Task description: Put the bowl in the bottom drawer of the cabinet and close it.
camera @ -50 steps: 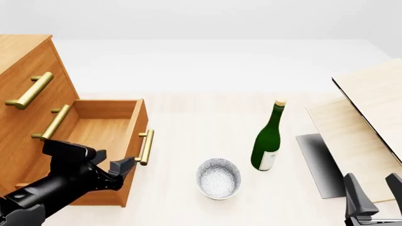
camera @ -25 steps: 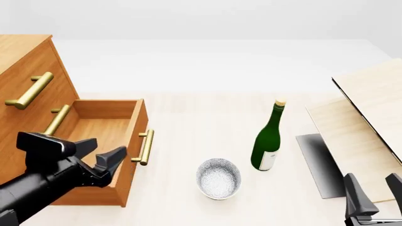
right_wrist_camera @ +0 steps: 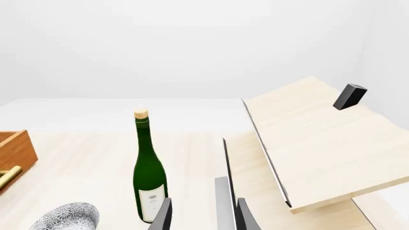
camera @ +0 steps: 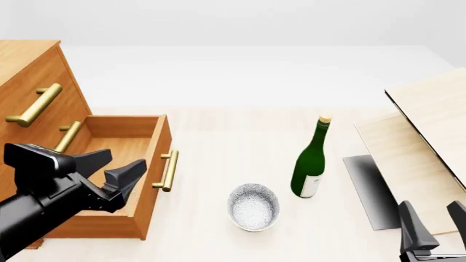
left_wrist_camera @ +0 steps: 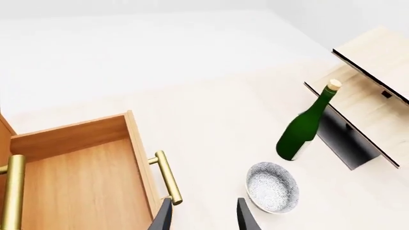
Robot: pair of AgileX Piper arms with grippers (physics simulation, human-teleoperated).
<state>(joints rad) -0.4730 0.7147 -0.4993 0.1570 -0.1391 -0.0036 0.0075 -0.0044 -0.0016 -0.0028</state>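
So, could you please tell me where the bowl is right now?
In the front view, the bowl sits on the table, between the open bottom drawer and the green bottle.

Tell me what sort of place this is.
Most likely a simulated tabletop test scene, not a real room: the surroundings are blank white. A plain white table holds a wooden cabinet with its bottom drawer open, a bowl and a green bottle.

green bottle upright on my table, cork on top, white label low on its body. pale wooden boards tilted at far right, dark grey slab beneath them, near the bottle.
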